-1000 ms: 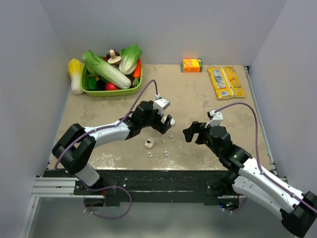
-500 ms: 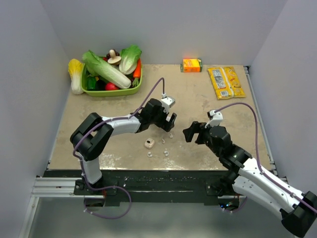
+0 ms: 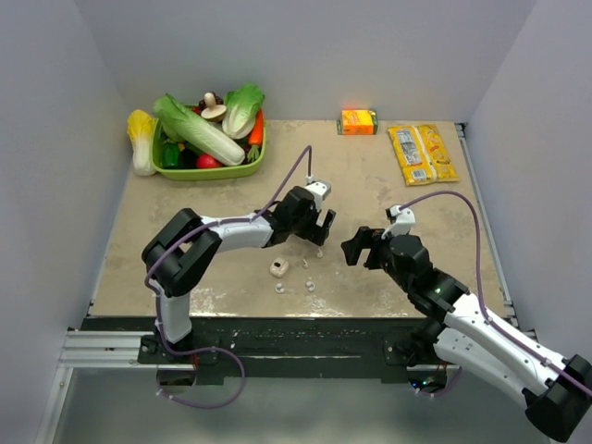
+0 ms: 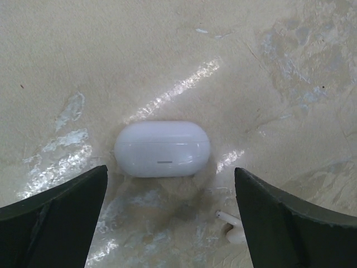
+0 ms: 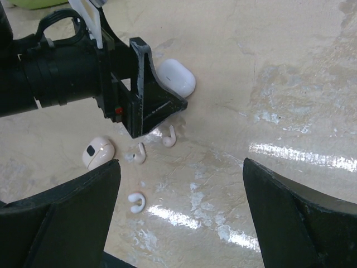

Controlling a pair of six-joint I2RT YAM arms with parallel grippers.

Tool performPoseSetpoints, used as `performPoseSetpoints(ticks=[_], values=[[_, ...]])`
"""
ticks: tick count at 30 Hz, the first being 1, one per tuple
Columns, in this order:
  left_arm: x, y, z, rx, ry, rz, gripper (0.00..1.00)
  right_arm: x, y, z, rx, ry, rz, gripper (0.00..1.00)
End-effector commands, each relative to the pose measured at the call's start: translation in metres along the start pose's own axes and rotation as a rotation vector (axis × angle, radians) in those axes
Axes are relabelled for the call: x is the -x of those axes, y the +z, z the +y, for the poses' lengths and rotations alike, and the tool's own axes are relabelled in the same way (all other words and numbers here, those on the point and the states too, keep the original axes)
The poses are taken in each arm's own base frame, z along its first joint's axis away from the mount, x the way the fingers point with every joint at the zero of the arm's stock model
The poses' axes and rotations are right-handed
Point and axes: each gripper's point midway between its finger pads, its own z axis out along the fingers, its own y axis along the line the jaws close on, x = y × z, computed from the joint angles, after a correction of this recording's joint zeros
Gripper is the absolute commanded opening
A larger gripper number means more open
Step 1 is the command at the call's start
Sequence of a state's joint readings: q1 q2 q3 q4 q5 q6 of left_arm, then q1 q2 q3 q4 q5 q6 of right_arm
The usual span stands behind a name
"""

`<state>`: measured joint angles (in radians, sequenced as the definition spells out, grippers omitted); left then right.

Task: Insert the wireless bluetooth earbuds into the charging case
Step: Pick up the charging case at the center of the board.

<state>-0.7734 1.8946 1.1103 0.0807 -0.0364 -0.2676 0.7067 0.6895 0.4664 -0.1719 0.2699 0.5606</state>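
The small, glossy white, oval plastic charging case (image 4: 162, 149) is lying closed on the mottled beige stone-look surface (image 4: 268, 50). The left jaws are hanging low over it, spread wide, one on each side of the case and gripping nothing. Four tiny pale whitish earbuds (image 5: 168, 135) are lying loose on the surface just beside the case, apart from one another, near a pale rounded piece with a dark spot (image 5: 99, 152). The right jaws are hovering nearby, spread wide and holding nothing.
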Motion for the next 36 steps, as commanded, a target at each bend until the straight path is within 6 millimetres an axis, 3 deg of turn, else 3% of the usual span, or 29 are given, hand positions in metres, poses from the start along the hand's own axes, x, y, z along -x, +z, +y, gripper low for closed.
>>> performPoseSetpoints(ticks=[1,11,19,29,36], values=[[0.011,0.006,-0.007,0.053,0.013,-0.017,1.0,0.006,0.0,0.003,0.011,0.004,-0.024,0.94],[-0.002,0.015,0.002,0.153,0.008,0.036,0.99,0.006,-0.001,0.003,0.013,0.009,-0.028,0.94],[0.004,0.02,0.0,0.165,-0.014,0.035,0.99,0.005,-0.001,0.002,0.012,0.01,-0.027,0.94],[-0.01,0.028,-0.004,0.198,-0.057,0.064,0.99,0.004,-0.001,0.002,0.01,0.009,-0.026,0.94],[-0.017,0.028,-0.003,0.209,-0.042,0.089,0.91,0.005,-0.001,0.002,0.01,0.011,-0.03,0.94]])
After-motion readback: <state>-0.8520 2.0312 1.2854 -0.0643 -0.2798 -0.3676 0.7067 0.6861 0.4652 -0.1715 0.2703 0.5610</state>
